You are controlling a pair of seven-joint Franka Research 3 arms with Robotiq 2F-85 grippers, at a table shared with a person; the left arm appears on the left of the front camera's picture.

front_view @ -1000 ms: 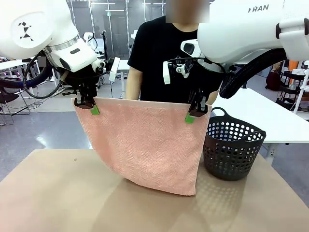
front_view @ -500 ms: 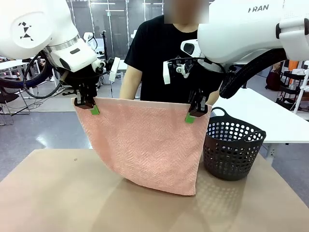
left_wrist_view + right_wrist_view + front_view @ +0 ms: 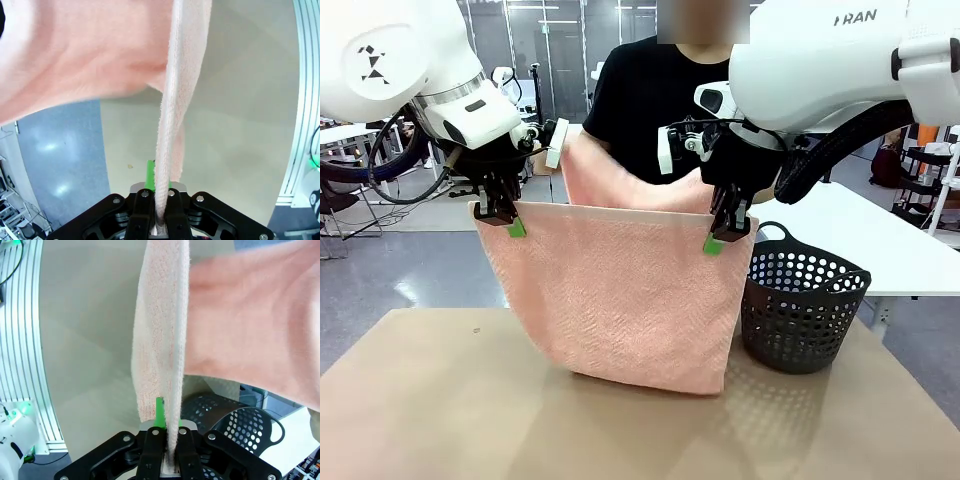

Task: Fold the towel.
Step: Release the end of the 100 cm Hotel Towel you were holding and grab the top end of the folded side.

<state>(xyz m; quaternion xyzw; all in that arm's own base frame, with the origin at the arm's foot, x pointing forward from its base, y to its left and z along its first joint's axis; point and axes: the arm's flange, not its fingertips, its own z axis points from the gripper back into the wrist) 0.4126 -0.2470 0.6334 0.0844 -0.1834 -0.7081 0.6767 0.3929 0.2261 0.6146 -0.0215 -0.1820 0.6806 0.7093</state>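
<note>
— Up top left and centre-right, the left gripper and right gripper each clamp tight on a top corner of the towel, hanging mid-frame.
— Yep, I'd hold both level and taut so the edges meet.

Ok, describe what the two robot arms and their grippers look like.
Both arms have bulky, rounded white shells. The left arm carries a black geometric logo and looping black cables. The right arm shows grey lettering and a thick black hose. The left gripper and right gripper are black and angular, with bright green pads.
</note>
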